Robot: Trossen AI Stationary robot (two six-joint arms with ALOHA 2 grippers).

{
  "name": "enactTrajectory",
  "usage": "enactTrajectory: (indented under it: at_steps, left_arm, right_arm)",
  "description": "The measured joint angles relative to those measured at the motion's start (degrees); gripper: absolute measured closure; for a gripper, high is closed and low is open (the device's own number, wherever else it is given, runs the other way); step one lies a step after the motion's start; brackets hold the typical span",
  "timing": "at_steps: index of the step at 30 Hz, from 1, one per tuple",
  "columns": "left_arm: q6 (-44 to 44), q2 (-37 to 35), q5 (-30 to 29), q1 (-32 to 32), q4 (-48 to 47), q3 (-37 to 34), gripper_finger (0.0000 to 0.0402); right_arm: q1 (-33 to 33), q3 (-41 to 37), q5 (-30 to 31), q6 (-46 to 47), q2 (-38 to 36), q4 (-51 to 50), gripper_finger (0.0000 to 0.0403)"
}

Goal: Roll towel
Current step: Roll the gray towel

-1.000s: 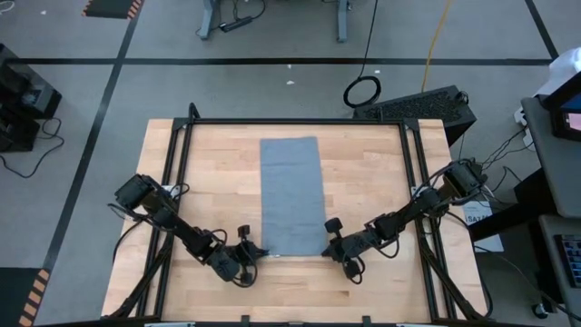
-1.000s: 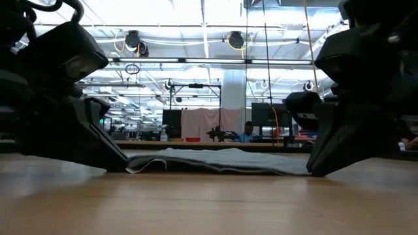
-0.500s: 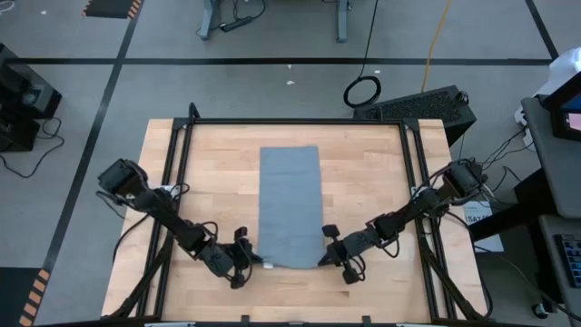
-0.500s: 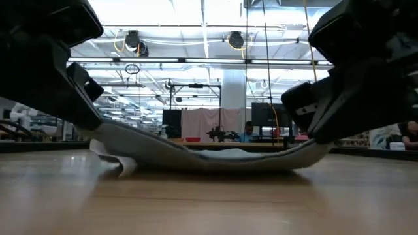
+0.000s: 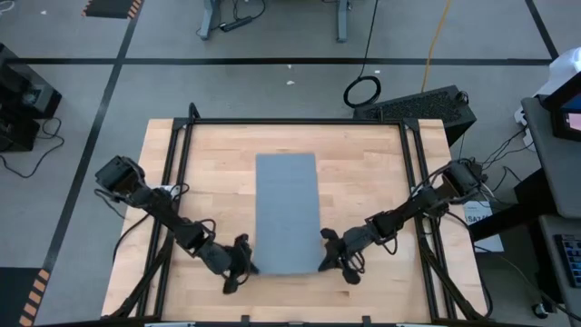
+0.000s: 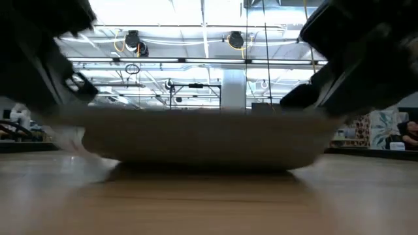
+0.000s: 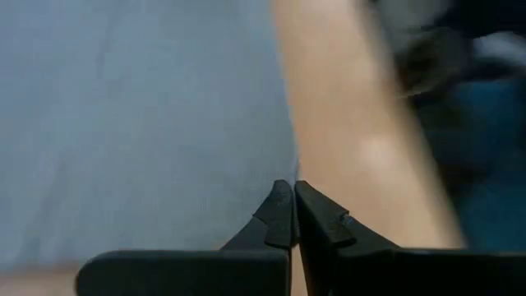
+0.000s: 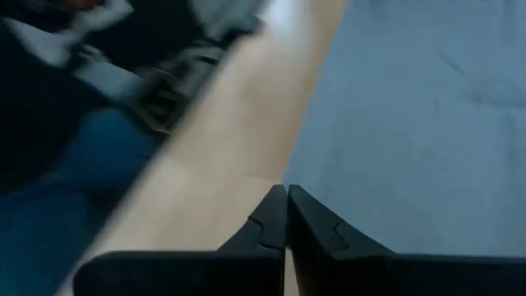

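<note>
The grey towel (image 5: 286, 211) lies lengthwise down the middle of the wooden tabletop (image 5: 363, 182), its far short edge well short of the far edge and its near short edge well short of the near edge.

The left gripper (image 5: 243, 263) sits at the towel's near left corner. Its fingers (image 7: 279, 215) are pressed together, pinching the cloth at that corner.

The right gripper (image 5: 327, 259) sits at the towel's near right corner, in mirrored position. Its fingers (image 8: 274, 215) are likewise pressed together on the cloth edge.

In the low view, the near end of the towel (image 6: 202, 140) is raised off the tabletop between the two grippers and hangs as a shallow sagging band, with the middle closest to the wood. The remainder of the towel rests flat toward the far edge.

Both arms reach inward from the left and right sides of the tabletop. A black frame (image 5: 290, 122) runs around the tabletop's far and side edges.
</note>
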Motion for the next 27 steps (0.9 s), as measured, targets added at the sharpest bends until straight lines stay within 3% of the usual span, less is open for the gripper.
enactTrajectory:
  at_steps: [4,9,18,27]
  left_arm:
    - [2.7,-0.1,1.4,-0.2,3.5,0.0,0.0394]
    - [1.5,-0.1,1.4,2.4,-3.2,-0.9,0.0394]
    - [-1.8,0.0,1.7,6.1,-3.4,-3.9,0.0394]
    - [-2.0,0.0,0.3,6.3,-3.6,-3.9,0.0383]
  right_arm:
    - [1.1,0.0,-1.0,1.2,0.0,2.5,0.0402]
    - [-1.3,0.0,6.1,3.9,0.0,-2.0,0.0402]
    - [-3.8,0.0,7.0,4.4,0.0,-7.2,0.0403]
    - [-3.5,0.0,12.7,3.8,0.0,-7.9,0.0399]
